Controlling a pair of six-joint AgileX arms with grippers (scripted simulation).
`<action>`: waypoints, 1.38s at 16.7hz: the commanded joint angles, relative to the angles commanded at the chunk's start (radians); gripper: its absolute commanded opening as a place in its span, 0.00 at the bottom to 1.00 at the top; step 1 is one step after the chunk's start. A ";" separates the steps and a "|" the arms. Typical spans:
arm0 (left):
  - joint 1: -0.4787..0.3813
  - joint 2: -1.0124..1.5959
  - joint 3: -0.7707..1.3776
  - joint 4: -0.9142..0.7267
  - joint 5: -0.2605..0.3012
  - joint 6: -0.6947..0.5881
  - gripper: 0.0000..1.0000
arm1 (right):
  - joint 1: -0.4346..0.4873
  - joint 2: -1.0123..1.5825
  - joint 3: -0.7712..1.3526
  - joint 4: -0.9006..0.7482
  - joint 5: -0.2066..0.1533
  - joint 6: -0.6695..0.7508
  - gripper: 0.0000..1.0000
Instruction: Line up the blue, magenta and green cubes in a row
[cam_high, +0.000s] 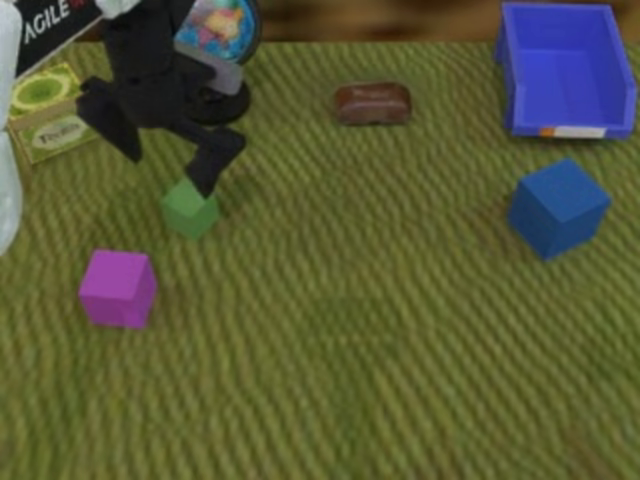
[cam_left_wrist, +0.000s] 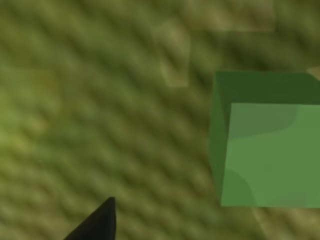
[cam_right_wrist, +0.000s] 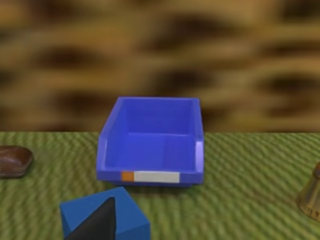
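My left gripper (cam_high: 168, 170) hangs open just above the small green cube (cam_high: 190, 208) at the table's left. One black finger (cam_high: 215, 165) reaches down to the cube's far top edge, and the other finger (cam_high: 110, 125) is spread well off to the left. In the left wrist view the green cube (cam_left_wrist: 270, 150) lies off to one side of a single fingertip (cam_left_wrist: 97, 225). The magenta cube (cam_high: 118, 288) rests in front of the green one, untouched. The dark blue cube (cam_high: 557, 207) sits at the right. My right arm is outside the top view; its one visible fingertip (cam_right_wrist: 102, 222) overlaps the blue cube (cam_right_wrist: 125, 212), holding nothing.
A blue bin (cam_high: 565, 70) with a label strip stands at the back right, behind the blue cube. A brown lump (cam_high: 372, 103) lies at the back middle. A green-and-cream box (cam_high: 45, 110) and a globe-like object (cam_high: 215, 30) sit at the back left. A brass object (cam_right_wrist: 310, 197) shows in the right wrist view.
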 joint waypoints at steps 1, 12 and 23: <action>-0.001 0.007 -0.027 0.034 0.000 0.000 1.00 | 0.000 0.000 0.000 0.000 0.000 0.000 1.00; -0.001 0.061 -0.204 0.268 0.001 0.000 0.92 | 0.000 0.000 0.000 0.000 0.000 0.000 1.00; -0.001 0.061 -0.204 0.268 0.001 0.000 0.10 | 0.000 0.000 0.000 0.000 0.000 0.000 1.00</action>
